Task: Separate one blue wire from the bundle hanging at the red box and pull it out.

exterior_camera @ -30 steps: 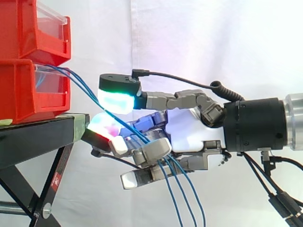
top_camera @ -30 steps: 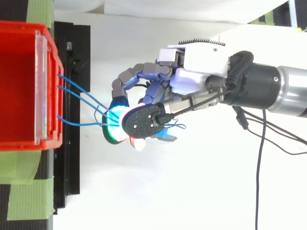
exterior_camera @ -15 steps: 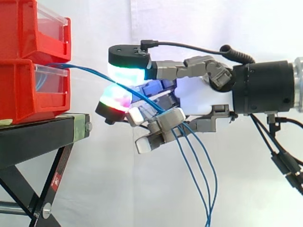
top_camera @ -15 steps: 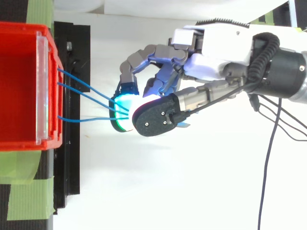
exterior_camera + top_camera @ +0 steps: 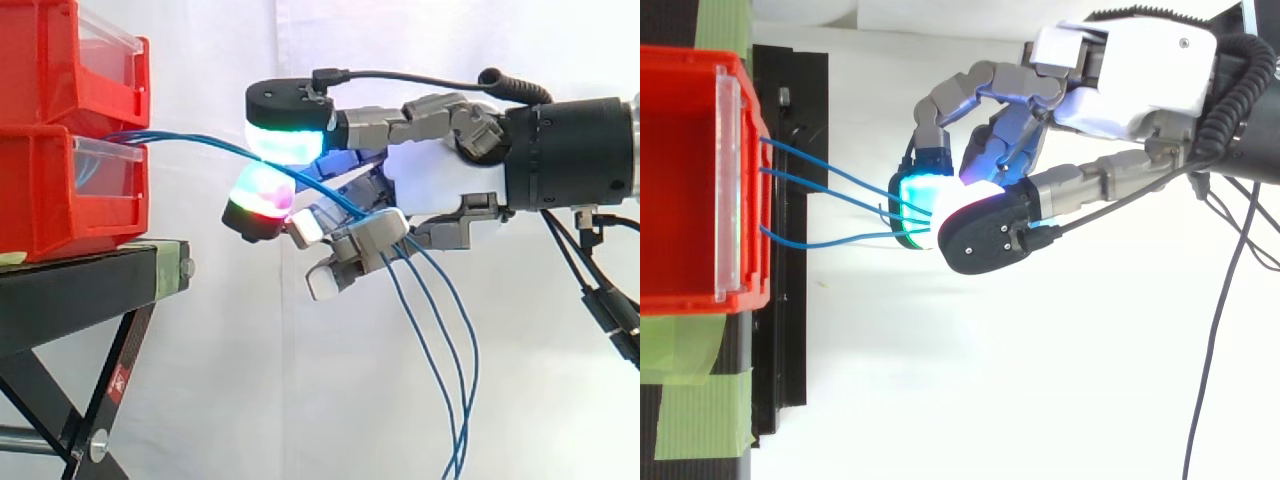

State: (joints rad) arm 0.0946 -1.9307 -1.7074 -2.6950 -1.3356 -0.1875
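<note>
The hand [image 5: 440, 190] pinches three blue wires [image 5: 190, 138] between its glowing pads. The wires stretch to the red box [image 5: 50, 200] at nine o'clock.

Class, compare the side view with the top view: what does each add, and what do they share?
Side: two stacked red boxes, the stand's legs, and the blue wires' loose ends hanging below the hand. Top: the upper box's inside and green tape on the stand. Both: the hand curled round the blue wires running to the boxes.
</note>
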